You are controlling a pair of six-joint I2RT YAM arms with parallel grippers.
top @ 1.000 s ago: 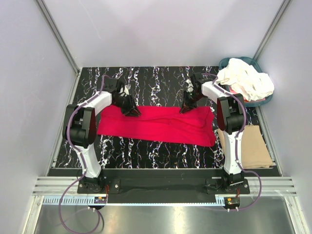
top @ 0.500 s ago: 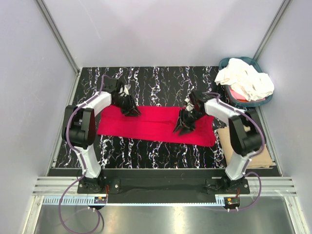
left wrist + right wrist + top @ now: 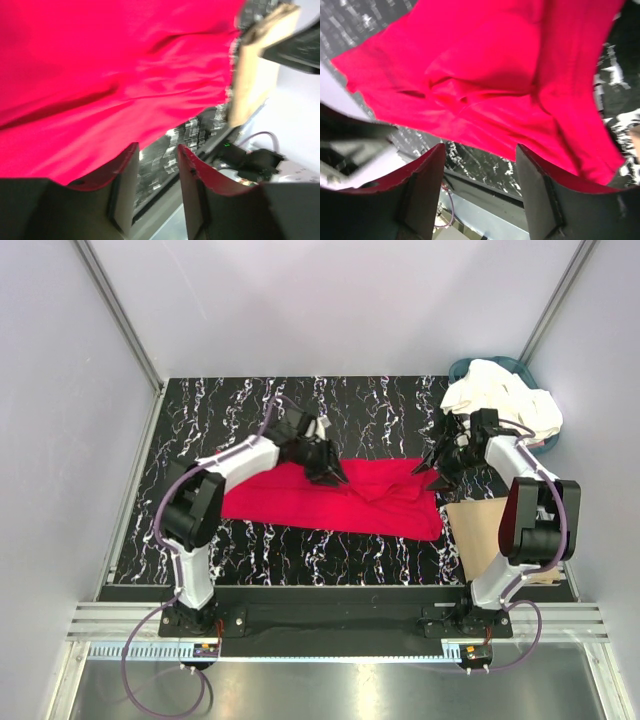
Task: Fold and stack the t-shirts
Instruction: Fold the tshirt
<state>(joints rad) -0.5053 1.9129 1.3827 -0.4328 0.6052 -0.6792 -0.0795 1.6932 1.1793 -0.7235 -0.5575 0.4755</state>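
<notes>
**Two open grippers over a red t-shirt on a marbled table**

Two grippers stand with their jaws apart and nothing between them. The left gripper shows a narrow gap between its fingers, and the table shows through it. The right gripper stands wider, with red cloth spread below it but not pinched.

From above, the left gripper hangs over the far edge of the red t-shirt, near its middle. The right gripper sits just past the shirt's far right corner.

The shirt lies as a long band across the middle of the black-and-white marbled table. It is mostly flat, with rumpled folds right of centre. Its right end lies just short of a flat tan cardboard sheet.

A heap of cream-white t-shirts fills a teal basket in the far right corner.

The red shirt looks light, thin and limp. It will likely sag and crease wherever it is unsupported, and may slide on the smooth tabletop. The best hold seems to be a firm pinch through all layers at an edge or corner, one gripper at each end, so the band lifts evenly.
</notes>
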